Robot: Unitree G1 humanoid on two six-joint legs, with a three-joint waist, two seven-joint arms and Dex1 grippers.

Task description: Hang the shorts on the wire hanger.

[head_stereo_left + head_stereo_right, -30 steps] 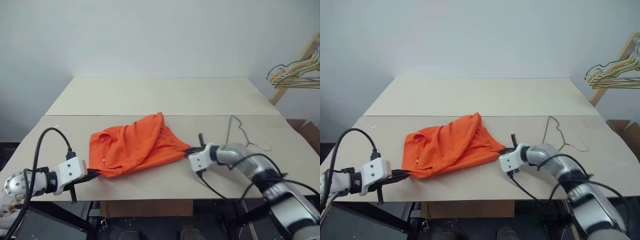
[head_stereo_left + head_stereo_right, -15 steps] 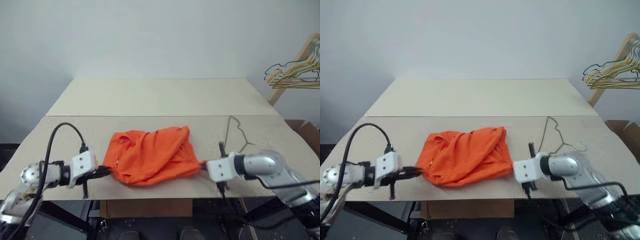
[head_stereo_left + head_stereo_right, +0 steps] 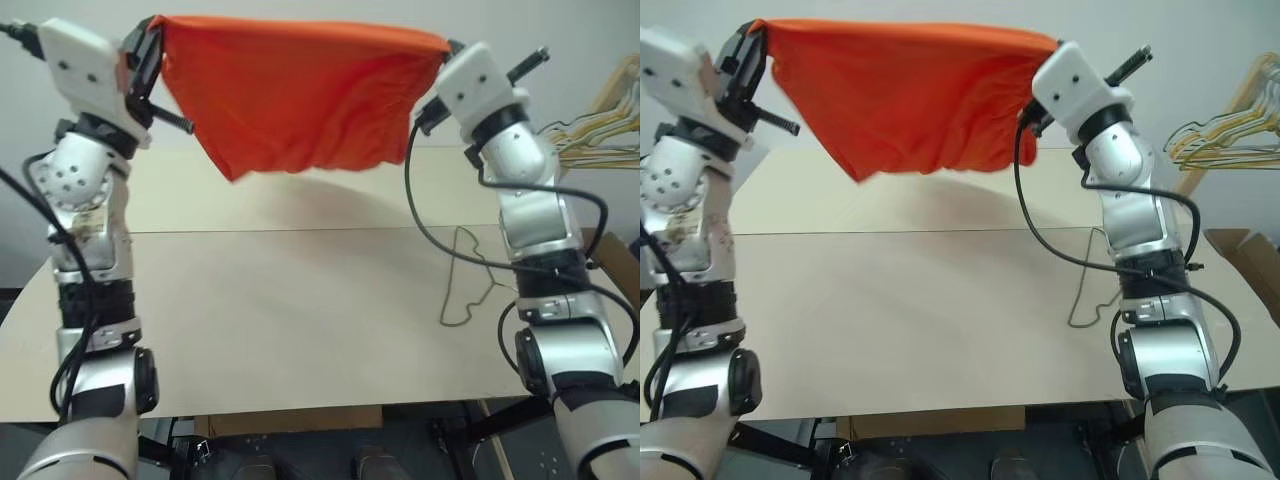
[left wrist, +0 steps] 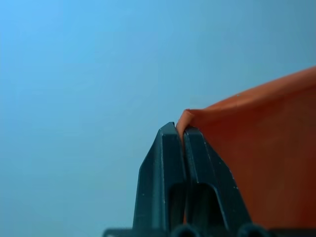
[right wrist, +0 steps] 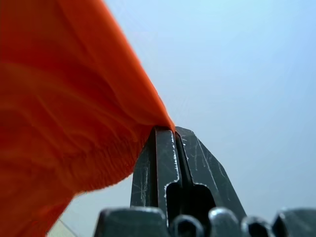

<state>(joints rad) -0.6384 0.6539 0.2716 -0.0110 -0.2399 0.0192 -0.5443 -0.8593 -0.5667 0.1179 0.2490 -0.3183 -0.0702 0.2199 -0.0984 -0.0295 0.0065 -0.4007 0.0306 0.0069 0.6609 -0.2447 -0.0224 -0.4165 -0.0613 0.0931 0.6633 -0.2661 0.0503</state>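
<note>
Now the table [image 3: 250,330] in front of me lies bare across its near half, because I have just lifted the shorts [image 3: 300,95] off it; a second ago they sat crumpled near the front edge. That opens the garment for threading, I judge. The wire hanger [image 3: 470,285] lies flat on the right side of the table, beside my right forearm and well below the cloth. Higher up, my left gripper [image 4: 180,136] is clamped on one corner of a leg hem, and my right gripper [image 5: 165,138] is pinched onto the waistband at the opposite end, so the orange fabric hangs stretched between them above the far half of the table. Open room runs left and centre. To the far right, a bunch of spare hangers [image 3: 590,140] on a wooden rack crowds that edge.
</note>
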